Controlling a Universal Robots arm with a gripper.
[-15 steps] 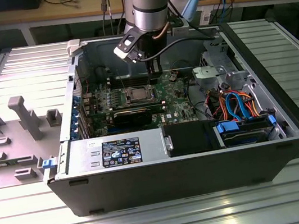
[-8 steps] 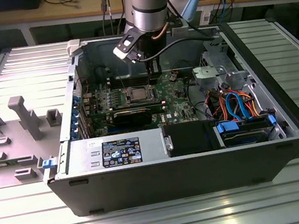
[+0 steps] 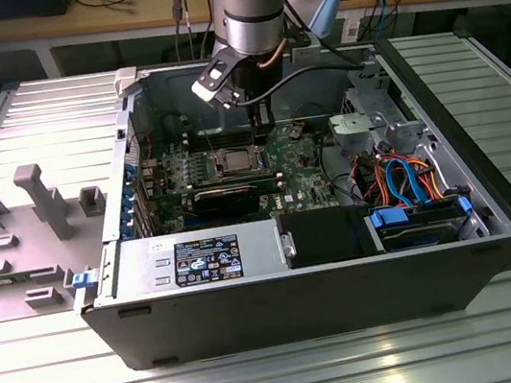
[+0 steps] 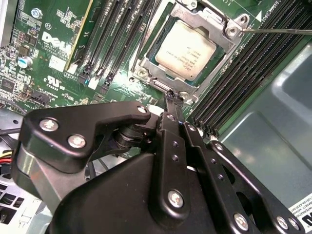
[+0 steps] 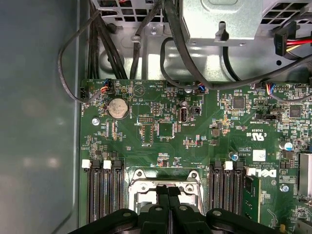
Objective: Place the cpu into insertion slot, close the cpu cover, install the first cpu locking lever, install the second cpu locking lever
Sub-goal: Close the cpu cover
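The cpu (image 4: 187,46), a square chip with a silver-grey top, lies flat in the insertion slot (image 4: 141,73) on the green board. The cpu cover (image 4: 231,24), a silvery frame plate, lies down around the chip's edges. A thin metal lever rod (image 4: 278,30) runs off from one corner of the cover. My black gripper (image 4: 172,97) is shut, and its tips sit at the slot's rim, just beside the chip. In the exterior view the gripper (image 3: 260,131) reaches down into the open case, close behind the cpu (image 3: 234,162).
Long black memory slots (image 4: 117,39) flank the socket on both sides. A black expansion card (image 3: 227,196) lies in front of the socket. Cables (image 5: 170,48) hang along the case wall, and a drive cage with blue and orange cables (image 3: 409,177) stands at the exterior view's right.
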